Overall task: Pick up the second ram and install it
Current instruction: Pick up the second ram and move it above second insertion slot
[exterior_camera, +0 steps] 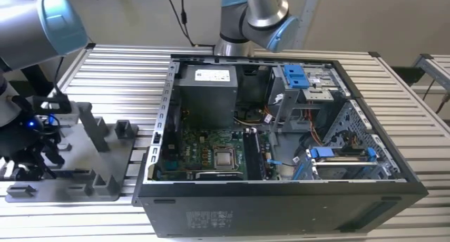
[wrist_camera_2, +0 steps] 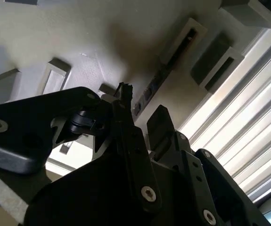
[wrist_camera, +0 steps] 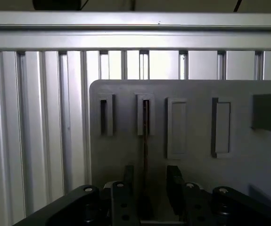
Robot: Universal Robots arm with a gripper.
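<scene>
The second ram [wrist_camera: 145, 141] stands on edge in a narrow slot [wrist_camera: 145, 115] of the grey fixture tray [wrist_camera: 196, 179]; in the first wrist view I see it edge-on, as a thin dark strip. My gripper [wrist_camera: 149, 186] sits over it with the fingers [wrist_camera: 174, 181] apart, one facing each flat side, with a gap on both. I judge the stick light and stiff but fragile. I would pinch the flat faces squarely near mid-length, keep off the contact edge and avoid twisting. In the exterior view the tray rests on the slatted tabletop [exterior_camera: 126, 68], just beside the open computer case [exterior_camera: 281, 215], on the exterior view's left.
</scene>
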